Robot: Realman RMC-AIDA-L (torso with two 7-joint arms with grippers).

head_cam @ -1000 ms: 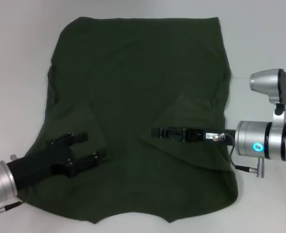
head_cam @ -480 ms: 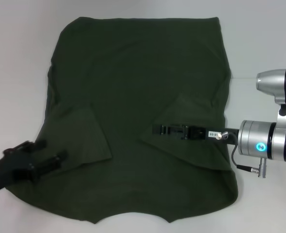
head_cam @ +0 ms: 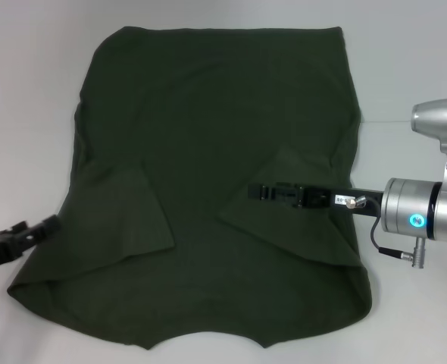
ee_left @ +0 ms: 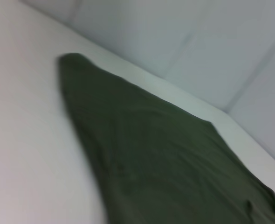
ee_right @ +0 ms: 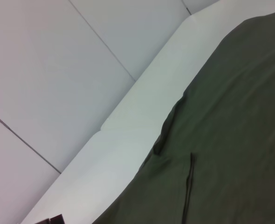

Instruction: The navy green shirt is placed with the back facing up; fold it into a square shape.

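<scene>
While the navy green shirt (head_cam: pixel 216 189) lies spread across most of the white table (head_cam: pixel 26 91), its near hem runs close along the table's near edge, with a shallow notch cut into the middle of that hem. At the near left, the left gripper (head_cam: pixel 38 229) sits low at the shirt's left edge, just off the fabric over bare table; its dark fingers are blurred, and whether they are apart or together cannot be told. Both sleeves are folded inward onto the body of the shirt, forming angled flaps on each side. On the right, the right gripper (head_cam: pixel 263 192) reaches in from the table's right edge and lies over the folded right sleeve, its fingers seen edge-on, so their spread cannot be told. Farther back, the shirt's straight far edge stops short of the table's far edge, leaving a strip of bare table, and wider bare margins run down both sides.
</scene>
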